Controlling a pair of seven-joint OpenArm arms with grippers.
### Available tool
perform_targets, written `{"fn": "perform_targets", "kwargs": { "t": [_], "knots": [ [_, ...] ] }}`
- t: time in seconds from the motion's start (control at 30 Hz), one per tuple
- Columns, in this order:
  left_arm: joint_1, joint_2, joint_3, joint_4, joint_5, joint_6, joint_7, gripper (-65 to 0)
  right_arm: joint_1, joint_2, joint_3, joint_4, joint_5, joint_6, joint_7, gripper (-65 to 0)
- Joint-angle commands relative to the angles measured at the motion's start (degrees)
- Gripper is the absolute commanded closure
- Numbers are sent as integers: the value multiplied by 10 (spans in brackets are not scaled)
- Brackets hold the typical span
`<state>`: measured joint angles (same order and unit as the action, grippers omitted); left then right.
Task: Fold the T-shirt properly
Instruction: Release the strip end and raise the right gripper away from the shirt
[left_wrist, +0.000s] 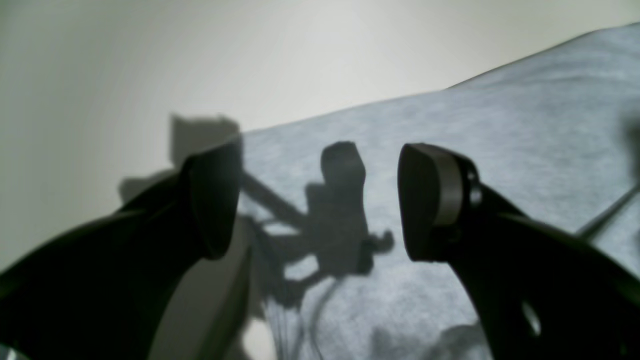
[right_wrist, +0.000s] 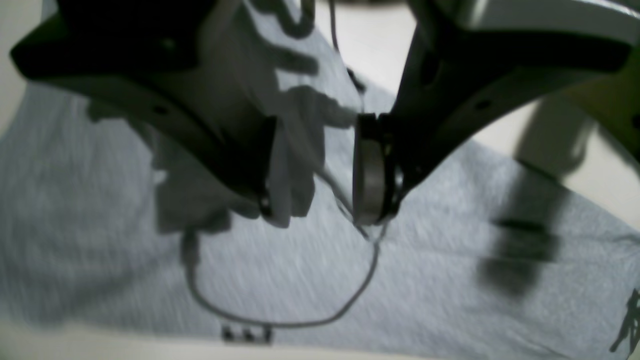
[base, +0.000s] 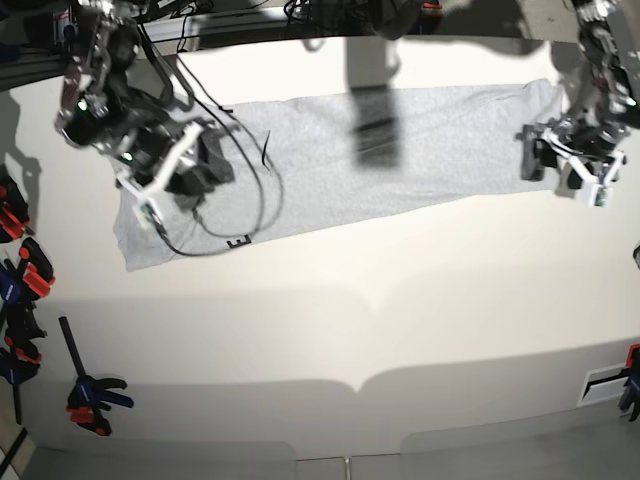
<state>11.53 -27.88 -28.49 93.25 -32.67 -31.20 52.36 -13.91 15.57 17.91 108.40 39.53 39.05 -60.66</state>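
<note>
T-shirt (base: 330, 160) lies on desk (base: 400, 330), folded to a long strip; cross folds left. Left claw (left_wrist: 320, 200) spread, empty, over one end. Right claw (right_wrist: 315, 170) half spread, above other end, holding nothing.

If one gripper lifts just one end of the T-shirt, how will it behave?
Probably floppy: the T-shirt lies as a long flat band of thin cloth, so the lifted end would likely drape and trail. Likely light for its size. It may slide easily, since the table looks smooth.
</note>
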Motion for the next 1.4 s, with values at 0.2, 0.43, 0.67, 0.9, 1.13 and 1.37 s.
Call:
{"fn": "perform_targets", "kwargs": {
  "t": [0.2,0.43,0.67,0.9,1.13,1.37],
  "knots": [
    [-85,-54,-3,-164,-131,-1,85,-446,-71,-17,110,11,75,10,4,-204],
    [-106,-99,-3,-313,-181,-13,90,-446,-82,-53,195,12,134,10,-49,-204],
    [-64,-123,-4,-340,-225,-19,132,-446,-82,-54,228,15,162,10,-68,-204],
    [16,-119,-4,-340,-234,-20,97,-446,-82,-54,228,16,162,10,-69,-204],
    [27,-118,-4,-339,-234,-20,118,-446,-82,-54,228,16,162,10,-69,-204],
    [27,-113,-4,-336,-303,-50,170,-440,-80,-54,228,16,164,10,-69,-204]
  ]
}}
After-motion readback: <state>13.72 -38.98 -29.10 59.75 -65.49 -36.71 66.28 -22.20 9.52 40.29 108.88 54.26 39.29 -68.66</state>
